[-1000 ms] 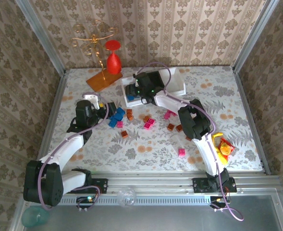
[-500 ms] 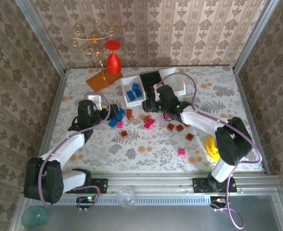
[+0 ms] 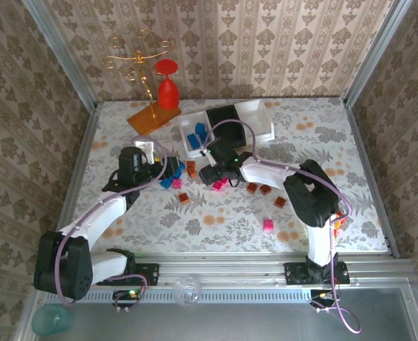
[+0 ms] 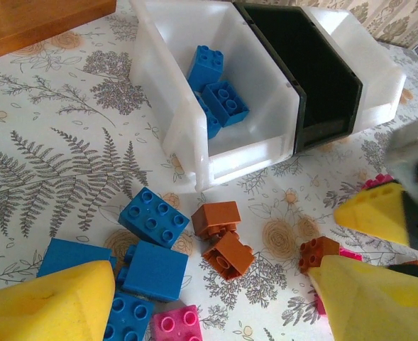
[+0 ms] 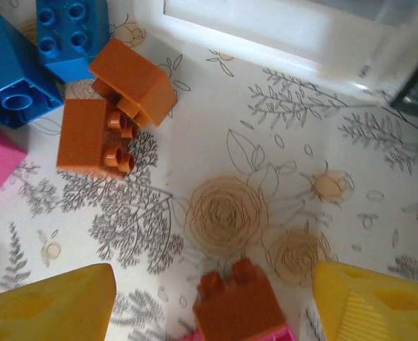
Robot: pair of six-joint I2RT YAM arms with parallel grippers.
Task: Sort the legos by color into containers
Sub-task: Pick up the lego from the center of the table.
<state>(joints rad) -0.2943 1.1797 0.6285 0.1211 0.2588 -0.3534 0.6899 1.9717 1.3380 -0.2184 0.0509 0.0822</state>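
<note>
While most of the bricks [image 3: 265, 190] are left scattered over the flowered surface [image 3: 216, 224], a few blue bricks [image 4: 225, 103] are seen inside the nearest white bin [image 4: 184, 131]. That bin is set wall to wall against the black bin [image 4: 315, 71], and a second white bin [image 4: 368, 67] is pressed to the black one's other side. The left gripper [image 3: 167, 168] is held well above a loose blue cluster [image 4: 150, 217] just in front of the nearest white bin, and its jaws are spread wide with nothing gripped. From the left wrist, blue pieces, a pink piece [image 4: 174, 325] and two orange-brown pieces [image 4: 228, 256] are framed between its yellow fingers [image 4: 49, 305]. The right gripper [image 3: 212, 174] is placed just beside the left one, near the middle of the surface. Its jaws are likewise opened wide. In the right wrist view an orange-brown brick [image 5: 238, 305], seated on a pink brick [image 5: 287, 334], is caught between the two yellow pads [image 5: 372, 305] but is touched by neither. A stray pink block [image 3: 269, 224] is left well apart, nearer the front edge.
</note>
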